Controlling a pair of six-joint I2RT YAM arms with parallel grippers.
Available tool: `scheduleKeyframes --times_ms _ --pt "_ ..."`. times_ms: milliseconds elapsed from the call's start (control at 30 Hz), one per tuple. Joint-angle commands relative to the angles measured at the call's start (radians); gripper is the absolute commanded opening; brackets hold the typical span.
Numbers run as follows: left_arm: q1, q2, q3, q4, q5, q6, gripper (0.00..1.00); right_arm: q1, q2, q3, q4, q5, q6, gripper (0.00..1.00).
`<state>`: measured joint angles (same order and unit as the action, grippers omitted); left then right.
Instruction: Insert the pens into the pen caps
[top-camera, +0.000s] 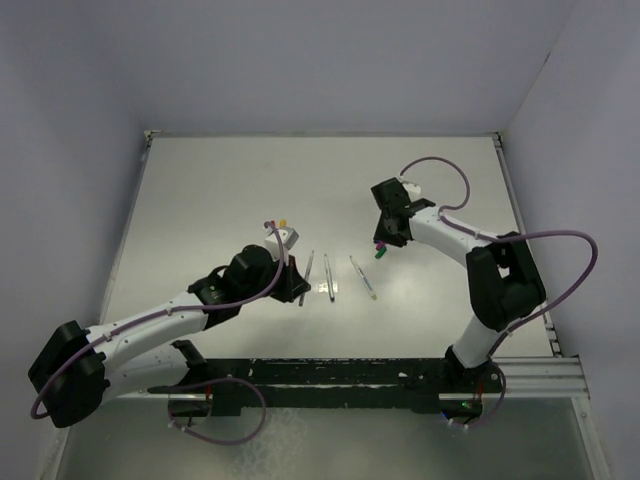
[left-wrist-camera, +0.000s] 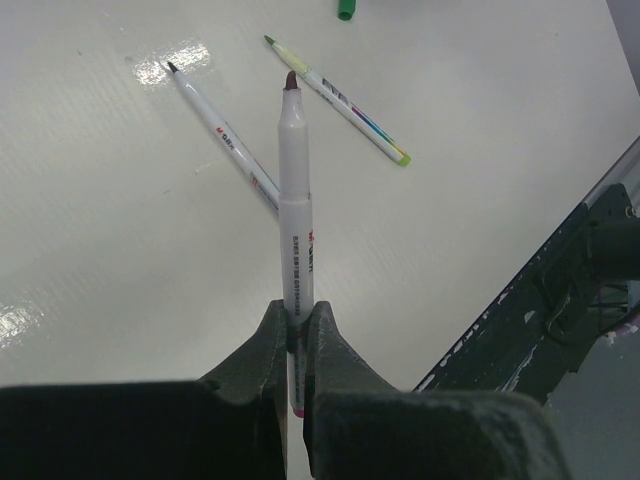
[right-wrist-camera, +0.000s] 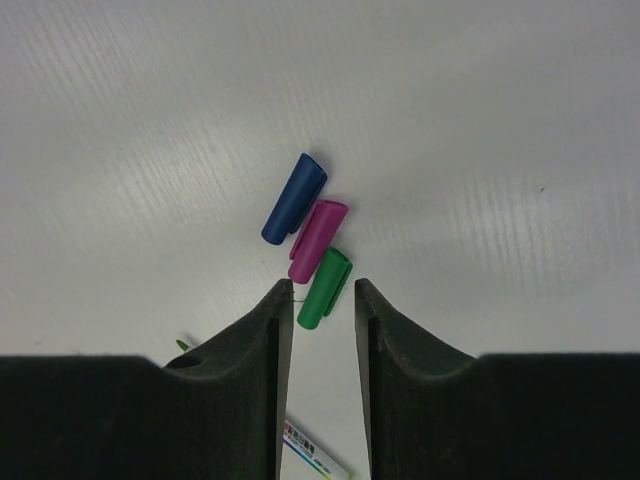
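Note:
My left gripper (left-wrist-camera: 296, 335) is shut on a pale pen (left-wrist-camera: 295, 200) with a dark red tip, holding it by its rear above the table; in the top view the gripper (top-camera: 298, 290) and that pen (top-camera: 307, 270) are left of centre. Two more pens lie beyond it, one black-tipped (left-wrist-camera: 225, 140) and one green-tipped (left-wrist-camera: 340, 100). My right gripper (right-wrist-camera: 322, 290) is open just above the table. A green cap (right-wrist-camera: 325, 288) lies between its fingertips. A purple cap (right-wrist-camera: 317, 240) and a blue cap (right-wrist-camera: 294, 198) lie touching just beyond.
Small yellow (top-camera: 284, 221) and red (top-camera: 268, 225) pieces show beside my left wrist; I cannot tell if they are loose caps. A pen's end (right-wrist-camera: 315, 455) lies below my right fingers. The black rail (top-camera: 330, 375) runs along the near edge.

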<state>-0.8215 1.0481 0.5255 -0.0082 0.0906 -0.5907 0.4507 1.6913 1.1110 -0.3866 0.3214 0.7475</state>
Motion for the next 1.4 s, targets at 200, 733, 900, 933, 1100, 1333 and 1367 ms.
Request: scheduleKeyframes --times_ms 200,733,900,933,1100,1333,1367 --pt "-0.011 -0.015 0.021 0.026 0.002 0.004 0.00 -0.027 0.051 0.053 0.018 -0.027 -0.026 0.32" --pt "-0.014 -0.014 0.019 0.025 -0.009 -0.001 0.00 -0.038 0.100 0.069 0.035 -0.046 -0.038 0.30" --pt "-0.014 -0.015 0.021 0.026 -0.011 -0.003 0.00 -0.040 0.114 0.070 0.035 -0.042 -0.040 0.30" --pt "-0.014 -0.015 0.021 0.027 -0.011 -0.003 0.00 -0.041 0.117 0.070 0.035 -0.042 -0.040 0.30" --pt "-0.016 -0.019 0.016 0.025 -0.013 -0.006 0.00 -0.044 0.128 0.067 0.036 -0.039 -0.039 0.30" --pt "-0.016 -0.020 0.014 0.028 -0.012 -0.008 0.00 -0.047 0.141 0.068 0.038 -0.033 -0.046 0.29" --pt "-0.015 -0.020 0.014 0.028 -0.012 -0.008 0.00 -0.047 0.144 0.070 0.038 -0.033 -0.048 0.29"
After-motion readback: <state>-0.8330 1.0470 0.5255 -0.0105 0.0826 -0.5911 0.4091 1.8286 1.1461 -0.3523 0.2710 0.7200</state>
